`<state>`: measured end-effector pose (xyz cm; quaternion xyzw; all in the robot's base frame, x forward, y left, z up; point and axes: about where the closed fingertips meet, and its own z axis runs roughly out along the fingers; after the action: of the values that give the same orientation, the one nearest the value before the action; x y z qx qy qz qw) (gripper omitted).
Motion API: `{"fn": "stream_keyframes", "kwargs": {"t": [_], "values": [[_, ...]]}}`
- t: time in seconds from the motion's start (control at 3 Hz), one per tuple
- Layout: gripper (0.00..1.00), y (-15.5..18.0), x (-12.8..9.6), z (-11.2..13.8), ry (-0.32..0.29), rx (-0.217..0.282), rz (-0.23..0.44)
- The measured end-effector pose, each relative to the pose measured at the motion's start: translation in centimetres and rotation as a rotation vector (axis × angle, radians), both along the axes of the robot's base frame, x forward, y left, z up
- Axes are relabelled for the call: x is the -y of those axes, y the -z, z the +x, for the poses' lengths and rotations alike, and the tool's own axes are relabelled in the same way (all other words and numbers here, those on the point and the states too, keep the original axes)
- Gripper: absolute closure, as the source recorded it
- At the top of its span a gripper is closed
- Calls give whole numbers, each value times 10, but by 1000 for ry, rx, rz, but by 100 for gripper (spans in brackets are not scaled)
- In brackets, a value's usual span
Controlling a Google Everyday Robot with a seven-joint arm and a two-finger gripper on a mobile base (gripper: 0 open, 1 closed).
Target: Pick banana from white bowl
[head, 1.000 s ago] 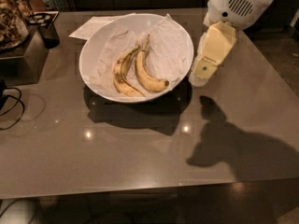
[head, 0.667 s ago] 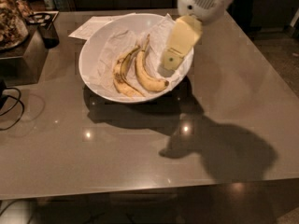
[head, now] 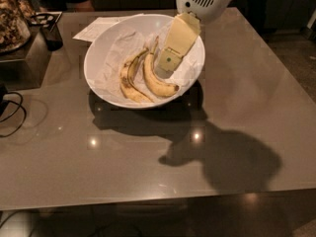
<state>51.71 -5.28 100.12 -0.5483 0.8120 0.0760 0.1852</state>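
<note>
The white bowl (head: pixel 98 53) stands on the grey table, lined with crumpled white paper. Two bananas lie in it. The plumper, smoother banana (head: pixel 155 80) lies on the right, with a dark tip at its lower right end. A thinner, brown-streaked banana (head: pixel 129 80) lies to its left. My gripper (head: pixel 165 65) reaches down from the upper right over the bowl, its cream-coloured tip well above and to the right of the plump banana's middle.
A sheet of paper (head: pixel 96 28) lies behind the bowl. A dark box (head: pixel 24 58) stands at the left with a black holder (head: pixel 49 31) on it. A black cable (head: pixel 12 112) loops at the left edge. The arm's shadow falls on the table's right front.
The gripper has moved left from beside the bowl's right rim to over the bowl. The bananas have not moved.
</note>
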Motion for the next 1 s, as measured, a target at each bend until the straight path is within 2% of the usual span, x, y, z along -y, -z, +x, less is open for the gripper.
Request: {"fn": "stream_keyframes", "kwargs": {"t": [0.33, 0.67, 1.0], "values": [[0, 8, -20, 1, -10, -23, -14], [15, 15, -34, 0, -11, -44, -21], [24, 19, -40, 3, -1, -58, -23]]}}
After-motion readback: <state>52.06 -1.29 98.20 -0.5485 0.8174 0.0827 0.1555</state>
